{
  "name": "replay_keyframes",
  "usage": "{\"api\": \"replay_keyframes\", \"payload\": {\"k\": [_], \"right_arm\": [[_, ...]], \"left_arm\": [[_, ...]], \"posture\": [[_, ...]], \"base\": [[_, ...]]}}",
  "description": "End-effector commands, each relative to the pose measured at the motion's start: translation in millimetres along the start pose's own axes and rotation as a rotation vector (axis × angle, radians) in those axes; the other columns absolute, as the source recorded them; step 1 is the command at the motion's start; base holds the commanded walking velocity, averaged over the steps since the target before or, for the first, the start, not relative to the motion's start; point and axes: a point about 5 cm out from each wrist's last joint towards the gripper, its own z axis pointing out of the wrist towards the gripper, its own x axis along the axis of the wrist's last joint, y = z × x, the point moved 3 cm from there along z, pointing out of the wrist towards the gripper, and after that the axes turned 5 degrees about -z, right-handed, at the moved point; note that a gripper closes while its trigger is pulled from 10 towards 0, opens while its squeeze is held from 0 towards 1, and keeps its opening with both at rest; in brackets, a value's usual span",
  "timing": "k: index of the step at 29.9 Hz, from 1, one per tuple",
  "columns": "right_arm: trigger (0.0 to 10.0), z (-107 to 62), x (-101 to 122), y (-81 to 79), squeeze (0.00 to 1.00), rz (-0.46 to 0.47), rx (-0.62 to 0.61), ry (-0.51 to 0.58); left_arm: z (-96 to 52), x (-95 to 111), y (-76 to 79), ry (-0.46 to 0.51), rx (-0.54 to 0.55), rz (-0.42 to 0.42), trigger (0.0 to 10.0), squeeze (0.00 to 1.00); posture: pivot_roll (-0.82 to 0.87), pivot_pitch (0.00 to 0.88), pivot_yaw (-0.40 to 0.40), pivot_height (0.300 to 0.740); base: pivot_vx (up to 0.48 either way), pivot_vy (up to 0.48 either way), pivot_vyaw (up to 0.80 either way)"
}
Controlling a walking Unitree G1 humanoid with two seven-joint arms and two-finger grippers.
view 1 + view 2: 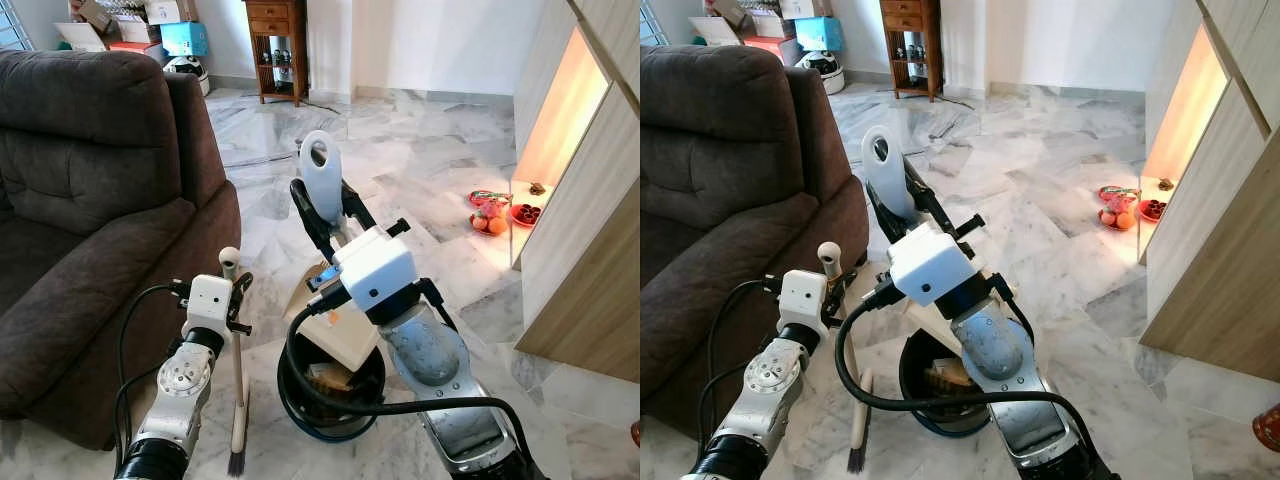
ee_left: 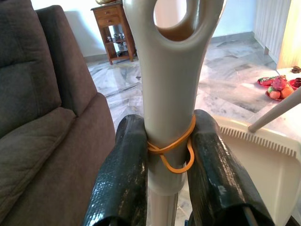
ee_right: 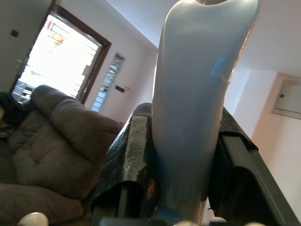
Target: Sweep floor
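The left gripper (image 1: pixel 234 283) clamps the broom (image 1: pixel 238 400) handle beside the sofa (image 1: pixel 90 200); at its upper right, the right gripper (image 1: pixel 325 205) clamps the dustpan (image 1: pixel 340 325) handle.

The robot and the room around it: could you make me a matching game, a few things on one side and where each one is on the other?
Things:
1. broom handle
2. dustpan handle
3. plate of fruit
4. brown sofa

Places:
A. on the floor by the lit cabinet
B. clamped in the right gripper
C. on the robot's left side
D. clamped in the left gripper

Pairs: 1-D, 2-B, 3-A, 4-C
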Motion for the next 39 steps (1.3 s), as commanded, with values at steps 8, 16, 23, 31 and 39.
{"api": "replay_keyframes", "payload": {"k": [8, 16, 23, 31, 39], "right_arm": [[10.0, 9.4, 8.7, 56.0, 0.0, -0.148, -0.263, 0.044], [10.0, -15.6, -38.3, 90.9, 0.0, -0.278, -0.365, -0.143], [10.0, -52.5, -86.1, 110.4, 0.0, -0.361, -0.44, -0.354], [10.0, -87.9, -125.3, 103.2, 0.0, -0.355, -0.458, -0.506], [10.0, -122.3, -154.6, 104.7, 0.0, -0.275, -0.573, -0.638]], "left_arm": [[4.9, 15.6, -3.3, 0.071, 0.005, 0.018, 10.0, 0.0], [4.1, 15.7, -2.4, 0.073, -0.002, 0.018, 10.0, 0.0], [2.4, 15.2, -3.7, 0.074, -0.007, 0.019, 10.0, 0.0], [1.0, 15.5, -4.4, 0.076, -0.014, 0.017, 10.0, 0.0], [-1.1, 14.4, -4.2, 0.074, -0.014, 0.013, 10.0, 0.0]], "posture": [[0.03, 0.0, 0.068, 0.74], [0.02, 0.0, 0.069, 0.74], [0.02, 0.0, 0.074, 0.74], [0.03, 0.0, 0.077, 0.74], [0.03, 0.0, 0.078, 0.74]], "base": [[0.0, 0.0, 0.0], [0.0, 0.0, 0.0], [0.0, 0.0, 0.0], [0.0, 0.0, 0.0], [0.0, 0.0, 0.0]]}}
